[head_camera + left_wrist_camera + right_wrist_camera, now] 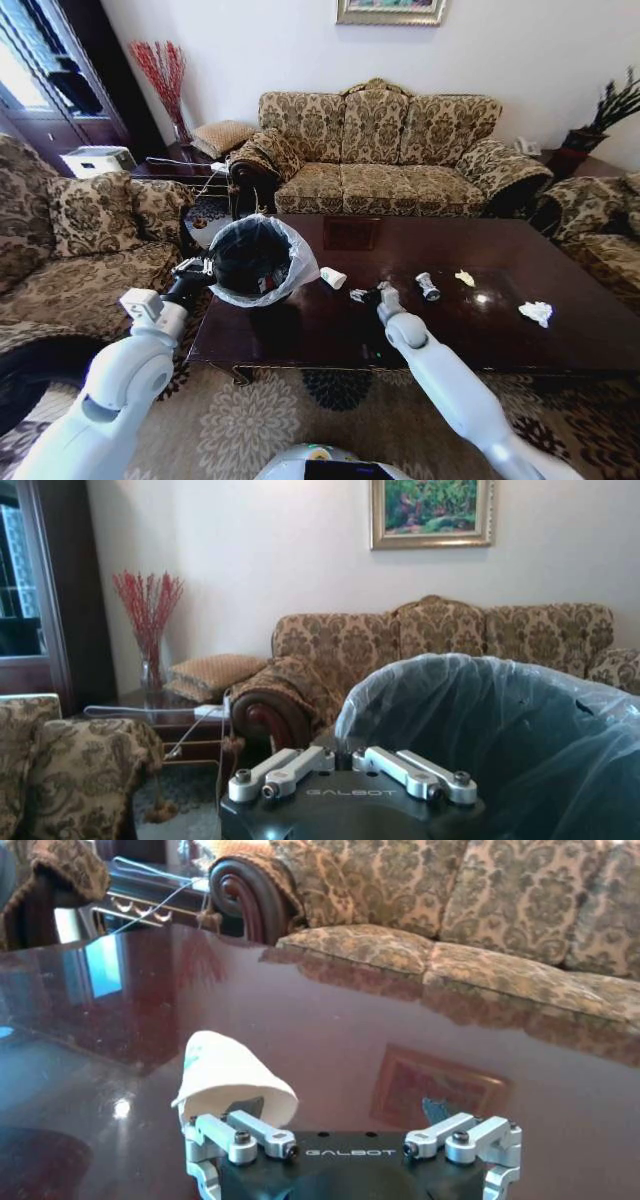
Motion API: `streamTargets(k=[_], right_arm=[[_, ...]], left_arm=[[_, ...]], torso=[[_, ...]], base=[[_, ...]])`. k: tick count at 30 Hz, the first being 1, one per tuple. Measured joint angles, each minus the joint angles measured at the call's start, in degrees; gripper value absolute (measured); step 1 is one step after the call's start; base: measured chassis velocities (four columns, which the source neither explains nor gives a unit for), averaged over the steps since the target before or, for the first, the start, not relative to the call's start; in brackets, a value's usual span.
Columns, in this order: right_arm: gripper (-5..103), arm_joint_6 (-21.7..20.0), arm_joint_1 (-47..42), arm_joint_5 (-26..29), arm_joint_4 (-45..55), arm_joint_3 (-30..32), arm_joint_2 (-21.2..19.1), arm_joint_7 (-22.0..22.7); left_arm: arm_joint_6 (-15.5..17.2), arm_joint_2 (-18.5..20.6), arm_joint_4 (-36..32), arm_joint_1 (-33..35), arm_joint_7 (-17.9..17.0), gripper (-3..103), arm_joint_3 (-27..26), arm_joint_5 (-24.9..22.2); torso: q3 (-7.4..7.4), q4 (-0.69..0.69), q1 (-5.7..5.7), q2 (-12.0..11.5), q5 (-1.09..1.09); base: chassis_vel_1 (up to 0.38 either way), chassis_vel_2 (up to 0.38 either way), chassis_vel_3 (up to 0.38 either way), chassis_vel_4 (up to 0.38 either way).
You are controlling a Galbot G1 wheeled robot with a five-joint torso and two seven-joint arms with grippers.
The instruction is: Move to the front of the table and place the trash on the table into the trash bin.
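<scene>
Glossy dark brown wooden table (500, 300) mirrors the room; a matt white paper cup (232, 1084) lies on it; thin, crinkly translucent plastic lines the round black bin (255, 260); sofa (385, 150) wears rough patterned cloth.

daylit room, window glare on glossy table (500, 330), fisheye-bent edges

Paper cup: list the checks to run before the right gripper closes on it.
1. Right gripper open: ok.
2. Paper cup lying on its side on the table, free of other trash: ok.
3. Cup centred between the fingers: not ok, it sits off toward one finger.
4. Left gripper holding the trash bin: ok.
5. Bin mouth open, bag folded over the rim: ok.
</scene>
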Motion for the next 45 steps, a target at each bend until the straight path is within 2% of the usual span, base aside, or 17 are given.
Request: streamTargets(k=[11, 13, 14, 18, 20, 23, 24, 26, 27, 29, 32, 35, 36, 37, 42, 45], right_arm=[[101, 2.04, 7.92, -2.39, -10.61, -5.06, 3.22, -5.94], [95, 2.43, 9.14, -2.56, -12.24, -5.71, 3.62, -7.42], [95, 2.43, 9.14, -2.56, -12.24, -5.71, 3.62, -7.42], [73, 2.80, 10.29, -2.56, -14.17, -6.41, 4.55, -8.73], [73, 2.85, 10.35, -2.56, -14.38, -6.52, 4.72, -8.80], [57, 2.88, 10.40, -2.52, -14.69, -7.03, 5.07, -8.94], [57, 2.88, 10.40, -2.52, -14.69, -7.03, 5.07, -8.94], [46, 2.88, 10.40, -2.49, -14.83, -7.19, 5.26, -8.95], [46, 2.88, 10.40, -2.49, -14.83, -7.19, 5.26, -8.95], [35, 2.88, 10.37, -2.48, -14.84, -7.20, 5.39, -8.95], [30, 2.89, 10.26, -2.47, -14.79, -7.20, 5.43, -8.91], [14, 2.97, 10.01, -2.41, -14.48, -7.20, 5.35, -8.83], [14, 2.99, 9.98, -2.40, -14.46, -7.20, 5.33, -8.82], [4, 3.06, 9.87, -2.38, -14.39, -7.18, 5.29, -8.75], [0, 3.12, 9.52, -1.94, -13.79, -6.87, 5.21, -7.93], [0, 2.82, 9.29, 0.76, -10.04, -4.97, 4.92, -5.36]], left_arm=[[-0.13, 0.21, 1.72, -1.12, 0.32, 3, 0.03, 0.00], [-0.18, 0.21, 2.20, -1.42, 0.45, 3, 0.16, -0.02], [-0.18, 0.21, 2.20, -1.42, 0.45, 3, 0.16, -0.02], [-0.34, 0.13, 2.90, -1.81, 0.66, 3, 0.44, -0.09], [-0.36, 0.11, 3.02, -1.85, 0.70, 3, 0.48, -0.09], [-0.41, 0.08, 3.28, -1.92, 1.10, 3, 0.52, -0.11], [-0.41, 0.08, 3.28, -1.92, 1.10, 3, 0.52, -0.11], [-0.44, 0.20, 3.37, -1.95, 1.49, 3, 0.52, -0.13], [-0.44, 0.20, 3.37, -1.95, 1.49, 3, 0.52, -0.13], [-0.50, 0.29, 3.40, -1.99, 1.62, 3, 0.53, -0.17], [-0.54, 0.31, 3.44, -2.00, 1.64, 3, 0.58, -0.18], [-0.55, 0.31, 3.45, -2.01, 1.66, 3, 0.73, -0.18], [-0.56, 0.31, 3.45, -2.02, 1.66, 3, 0.74, -0.18], [-0.56, 0.31, 3.44, -2.02, 1.67, 3, 0.74, -0.19], [-0.57, 0.27, 3.42, -1.93, 1.69, 3, 0.75, -0.20], [-0.58, 0.23, 3.29, -1.86, 1.71, 3, 0.77, -0.20]], torso=[[0.00, -0.01, 0.00, 0.00, 0.01], [0.00, -0.02, 0.00, 0.00, 0.00], [0.00, -0.02, 0.00, 0.00, 0.00], [-0.01, -0.01, 0.00, 0.00, 0.00], [-0.01, -0.01, 0.00, 0.00, 0.01], [-0.01, -0.01, 0.00, 0.00, 0.01], [-0.01, -0.01, 0.00, 0.00, 0.01], [-0.01, -0.01, 0.00, 0.00, 0.01], [-0.01, -0.01, 0.00, 0.00, 0.01], [-0.01, -0.01, 0.00, 0.00, 0.01], [-0.01, -0.01, 0.00, 0.00, 0.01], [-0.01, -0.01, 0.00, 0.00, 0.01], [-0.01, -0.01, 0.00, 0.00, 0.01], [-0.01, -0.01, -0.01, 0.00, 0.01], [-0.01, -0.01, 0.00, 0.00, 0.01], [-0.01, 0.00, 0.00, 0.00, 0.02]], base=[[0.000, 0.000, 0.000, 0.000], [0.000, 0.000, 0.000, 0.000], [0.000, 0.000, 0.000, 0.000], [0.000, 0.000, 0.000, 0.000], [0.000, 0.000, 0.000, 0.000], [0.000, 0.000, 0.000, 0.000], [0.000, 0.000, 0.000, 0.000], [0.000, 0.000, 0.000, 0.000], [0.000, 0.000, 0.000, 0.000], [0.000, 0.000, 0.000, 0.000], [0.000, 0.000, 0.000, 0.000], [0.000, 0.000, 0.000, 0.000], [0.000, 0.000, 0.000, 0.000], [0.000, 0.000, 0.000, 0.000], [0.000, 0.000, 0.000, 0.000], [0.000, 0.000, 0.000, 0.000]])
